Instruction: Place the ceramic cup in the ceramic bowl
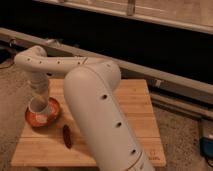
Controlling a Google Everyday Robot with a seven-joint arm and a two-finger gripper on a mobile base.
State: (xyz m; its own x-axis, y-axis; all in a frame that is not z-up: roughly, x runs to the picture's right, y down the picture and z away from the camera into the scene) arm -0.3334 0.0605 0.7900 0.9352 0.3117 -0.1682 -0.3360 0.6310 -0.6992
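The orange-brown ceramic bowl [46,116] sits near the left edge of the wooden table [135,120]. The small white ceramic cup [38,106] stands upright inside the bowl, on its left side. My gripper [39,94] hangs straight down from the arm, directly over the cup and right at its rim. The white arm [95,100] sweeps across the middle of the view and hides part of the table behind it.
A small dark reddish-brown oblong object [66,136] lies on the table just in front and right of the bowl. A dark wall with a pale ledge [165,75] runs behind the table. Speckled floor [185,135] surrounds it.
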